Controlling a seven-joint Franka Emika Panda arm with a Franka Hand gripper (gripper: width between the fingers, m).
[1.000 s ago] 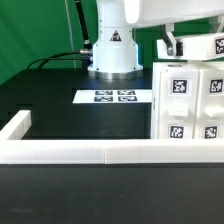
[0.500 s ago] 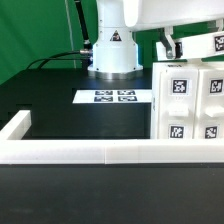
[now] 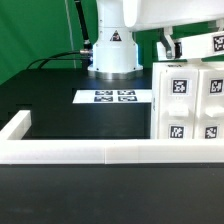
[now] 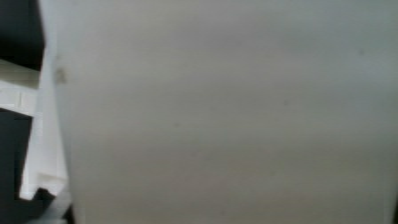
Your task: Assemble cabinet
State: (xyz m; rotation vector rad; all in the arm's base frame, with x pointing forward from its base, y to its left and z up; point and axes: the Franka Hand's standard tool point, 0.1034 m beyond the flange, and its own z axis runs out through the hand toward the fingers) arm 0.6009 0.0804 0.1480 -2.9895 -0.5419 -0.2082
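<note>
Jaws partly open; smooth blank whiteness, seemingly plastic, fills the wrist view. Boxy white plastic cabinet point(image 3: 190, 105), square-tagged, stands at three o'clock on the black surface point(image 3: 70, 120).

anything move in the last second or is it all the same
Only the gripper and the white block it holds turned slightly. The cabinet and the marker board sit exactly where they were in the exterior view.
</note>
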